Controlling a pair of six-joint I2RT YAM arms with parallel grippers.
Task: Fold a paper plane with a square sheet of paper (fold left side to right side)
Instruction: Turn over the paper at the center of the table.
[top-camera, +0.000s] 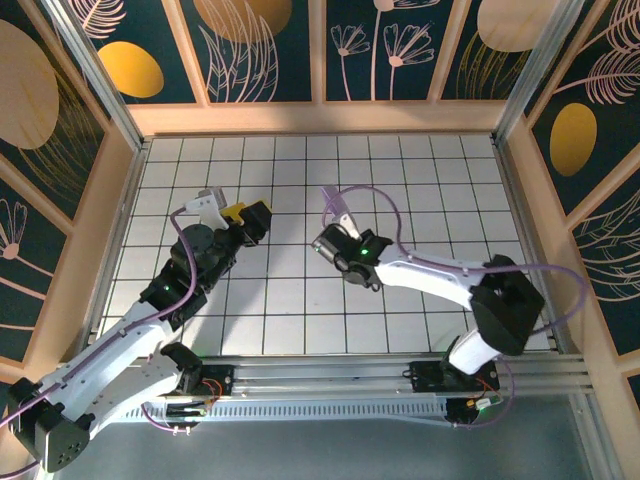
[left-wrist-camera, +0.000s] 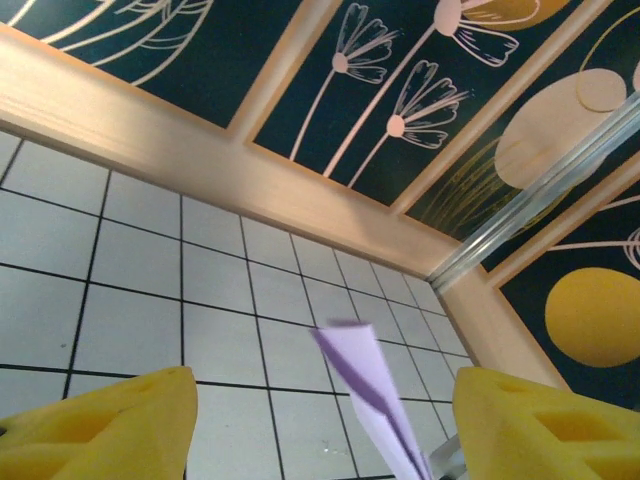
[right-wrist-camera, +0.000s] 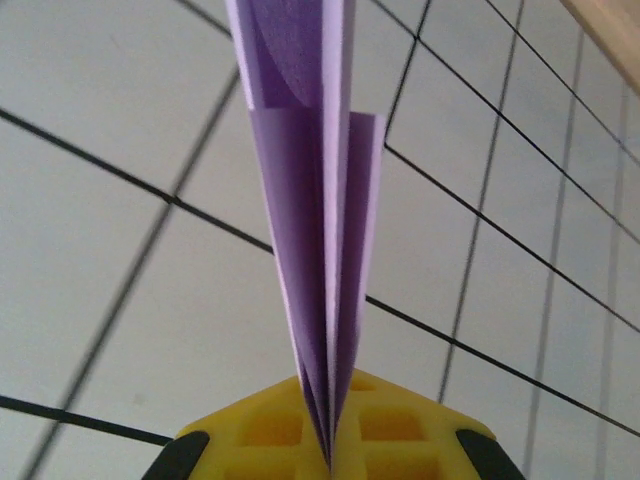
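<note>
The paper plane (right-wrist-camera: 315, 200) is a narrow, pointed lavender dart folded along its centre crease. My right gripper (right-wrist-camera: 330, 462) is shut on its lower edge, and the layers fan out upward from the yellow fingers (right-wrist-camera: 400, 430). From above, the right gripper (top-camera: 338, 225) holds the paper plane (top-camera: 332, 203) above the middle of the tiled table. My left gripper (top-camera: 243, 215) hovers a few tiles to its left. In the left wrist view the left gripper (left-wrist-camera: 320, 430) is open, with nothing between its yellow fingers (left-wrist-camera: 100, 425). The paper plane (left-wrist-camera: 365, 385) shows beyond them, apart from both.
The white tiled table (top-camera: 430, 190) is bounded by a wooden rim (top-camera: 320, 117) and decorated panels on three sides. A metal rail (top-camera: 330, 380) with both arm bases runs along the near edge. Purple cables loop over the right arm (top-camera: 440, 275).
</note>
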